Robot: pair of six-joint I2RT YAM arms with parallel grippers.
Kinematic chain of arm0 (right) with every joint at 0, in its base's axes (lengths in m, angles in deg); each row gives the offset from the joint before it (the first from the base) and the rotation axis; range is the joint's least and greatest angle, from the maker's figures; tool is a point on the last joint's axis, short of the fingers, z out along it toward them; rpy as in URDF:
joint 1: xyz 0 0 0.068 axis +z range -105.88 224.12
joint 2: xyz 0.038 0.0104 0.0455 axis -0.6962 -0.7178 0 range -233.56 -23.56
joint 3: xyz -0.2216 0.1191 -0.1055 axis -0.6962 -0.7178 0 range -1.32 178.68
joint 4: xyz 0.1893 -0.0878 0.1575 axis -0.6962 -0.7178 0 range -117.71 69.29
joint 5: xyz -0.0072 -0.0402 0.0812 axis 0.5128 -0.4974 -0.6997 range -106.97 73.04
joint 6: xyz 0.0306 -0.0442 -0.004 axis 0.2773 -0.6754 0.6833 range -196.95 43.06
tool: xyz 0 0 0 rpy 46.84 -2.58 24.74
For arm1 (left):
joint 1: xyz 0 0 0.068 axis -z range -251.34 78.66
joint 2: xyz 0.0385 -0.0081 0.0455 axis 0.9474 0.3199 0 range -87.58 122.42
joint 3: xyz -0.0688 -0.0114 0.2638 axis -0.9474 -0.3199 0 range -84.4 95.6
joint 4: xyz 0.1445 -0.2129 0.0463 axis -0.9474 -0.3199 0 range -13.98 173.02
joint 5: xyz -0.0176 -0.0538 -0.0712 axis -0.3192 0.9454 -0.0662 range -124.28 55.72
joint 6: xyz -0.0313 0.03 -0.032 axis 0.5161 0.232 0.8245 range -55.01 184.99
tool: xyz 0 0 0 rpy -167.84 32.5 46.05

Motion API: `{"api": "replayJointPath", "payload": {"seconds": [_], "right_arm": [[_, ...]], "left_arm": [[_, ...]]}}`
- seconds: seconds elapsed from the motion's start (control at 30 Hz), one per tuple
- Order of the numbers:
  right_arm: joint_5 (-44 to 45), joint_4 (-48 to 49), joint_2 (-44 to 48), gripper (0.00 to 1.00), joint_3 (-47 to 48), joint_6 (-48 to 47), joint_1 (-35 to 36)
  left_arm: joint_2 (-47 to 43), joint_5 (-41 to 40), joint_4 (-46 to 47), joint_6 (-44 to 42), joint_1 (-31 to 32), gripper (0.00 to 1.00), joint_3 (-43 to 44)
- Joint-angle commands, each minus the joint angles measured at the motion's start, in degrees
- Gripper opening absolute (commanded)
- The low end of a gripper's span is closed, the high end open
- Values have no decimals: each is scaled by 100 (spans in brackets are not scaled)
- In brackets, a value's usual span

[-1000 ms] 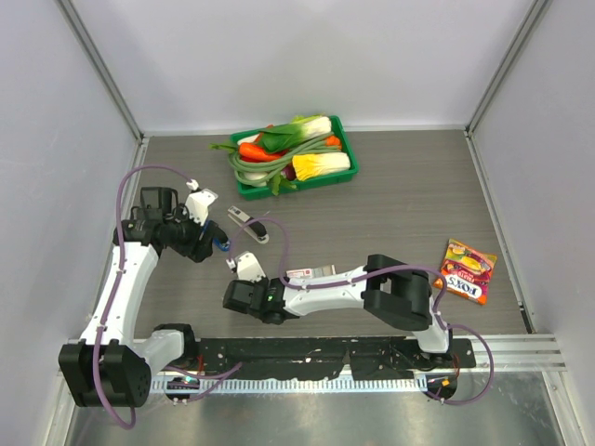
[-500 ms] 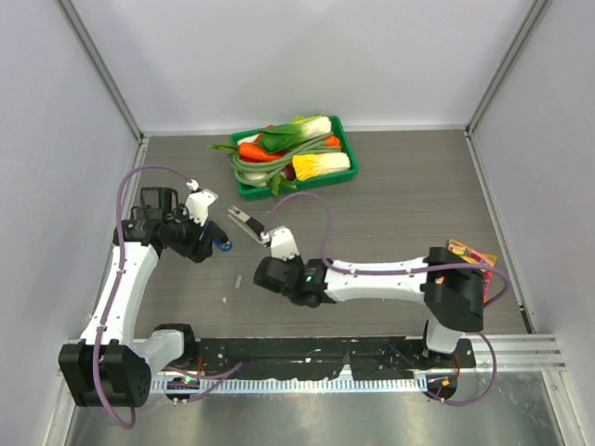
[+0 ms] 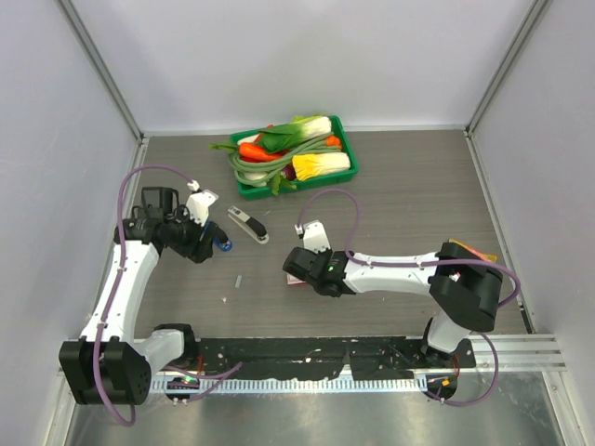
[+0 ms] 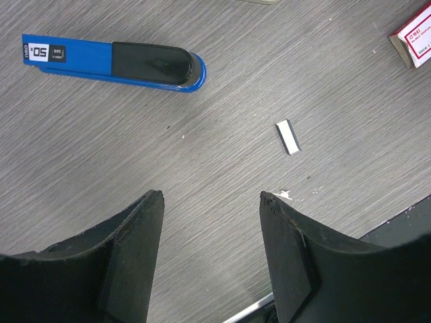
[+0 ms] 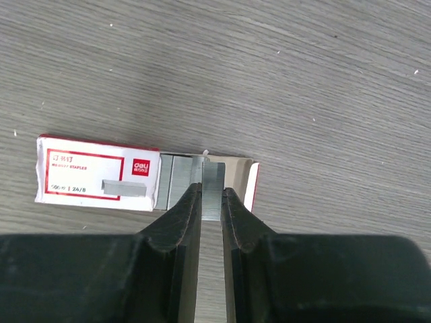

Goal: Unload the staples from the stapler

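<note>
Left claw (image 4: 211,196): fingers wide apart, nothing between them, hanging over bare table (image 4: 222,101) in the lower middle of the left wrist view.

Stapler (image 4: 114,59): blue with a black top, lying flat in the upper left of that view. It looks closed and is well apart from both claws. The magazine is not visible, so I can't tell if anything is left inside.

Loose staple strip (image 4: 287,136): short silvery piece flat on the table, right of centre in the left wrist view. It is apart from the stapler and nothing touches it. A few tiny pale flecks lie just below it.

Staple box (image 5: 97,176): red-and-white, left-centre of the right wrist view. Its inner tray is slid out to the right, with grey strips showing in it.

Right claw (image 5: 211,188): narrow, pinched on the held staple strip (image 5: 213,176), centre of the right wrist view. The strip sits directly over the open tray end of the box. I cannot tell whether it touches the strips in the tray.

Progress (judgement): late stage.
- Done: staples look to be out of the stapler, one strip on the table and one in the right claw.
- Left: let go of the held strip, probably into the box tray.
- Left: maybe collect the loose strip.
- Left: confirm the stapler is empty, which the views don't settle.
</note>
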Motion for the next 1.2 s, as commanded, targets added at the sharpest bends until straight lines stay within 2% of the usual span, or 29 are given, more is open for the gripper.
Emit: {"api": "replayJointPath", "payload": {"seconds": [0.0,0.9,1.17], "right_arm": [[210,387,189,12,-134,-50,-133],[17,703,101,12,-460,-59,-301],[-89,747,13,15,-425,-15,-301]], "left_arm": [[21,155,-59,-4,-3,62,61],[100,216,-51,49,-12,62,61],[73,190,-77,-12,-3,62,69]]}}
